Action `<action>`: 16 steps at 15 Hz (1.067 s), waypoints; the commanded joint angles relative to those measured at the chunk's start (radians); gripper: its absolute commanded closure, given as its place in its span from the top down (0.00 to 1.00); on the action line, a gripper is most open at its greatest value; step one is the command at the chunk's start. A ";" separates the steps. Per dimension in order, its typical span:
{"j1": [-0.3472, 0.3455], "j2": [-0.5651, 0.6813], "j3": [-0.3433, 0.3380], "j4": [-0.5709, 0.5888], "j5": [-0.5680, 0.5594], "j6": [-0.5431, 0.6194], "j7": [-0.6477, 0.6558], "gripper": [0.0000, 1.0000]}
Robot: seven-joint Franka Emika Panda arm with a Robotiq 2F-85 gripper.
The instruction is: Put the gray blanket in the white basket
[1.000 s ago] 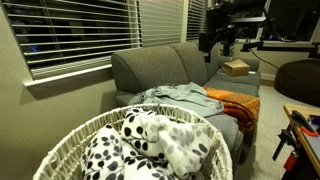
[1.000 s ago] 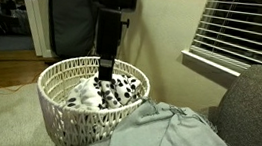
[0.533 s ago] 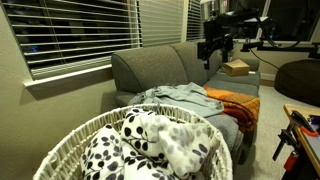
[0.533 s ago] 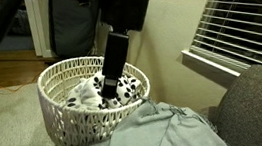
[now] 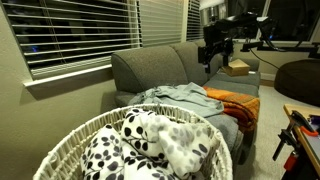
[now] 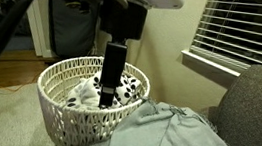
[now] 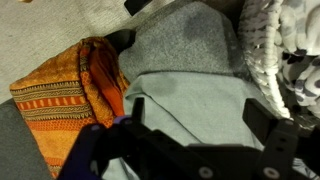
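The gray blanket (image 5: 182, 96) lies spread on the gray sofa seat; it also shows in an exterior view (image 6: 178, 137) and fills the middle of the wrist view (image 7: 190, 100). The white woven basket (image 5: 70, 140) stands beside the sofa, also seen in an exterior view (image 6: 60, 115) and at the right edge of the wrist view (image 7: 262, 45). It holds a white blanket with black spots (image 5: 150, 145). My gripper (image 7: 195, 118) is open and empty, high above the gray blanket; it shows in both exterior views (image 5: 215, 50) (image 6: 109, 90).
An orange patterned blanket (image 7: 75, 85) lies next to the gray one on the sofa (image 5: 235, 103). A cardboard box (image 5: 237, 68) sits on the far sofa end. Window blinds (image 5: 90, 30) hang behind the sofa. A dark round seat (image 5: 297, 78) stands at the far right.
The arm has moved slightly down over the sofa, toward the blankets. The gripper stays open. The blankets have not moved.
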State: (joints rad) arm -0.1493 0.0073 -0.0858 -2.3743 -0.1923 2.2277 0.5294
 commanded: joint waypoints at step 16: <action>0.013 0.314 -0.097 0.187 0.075 -0.021 -0.020 1.00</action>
State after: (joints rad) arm -0.1493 0.2822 -0.1653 -2.2193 -0.1571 2.2266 0.5270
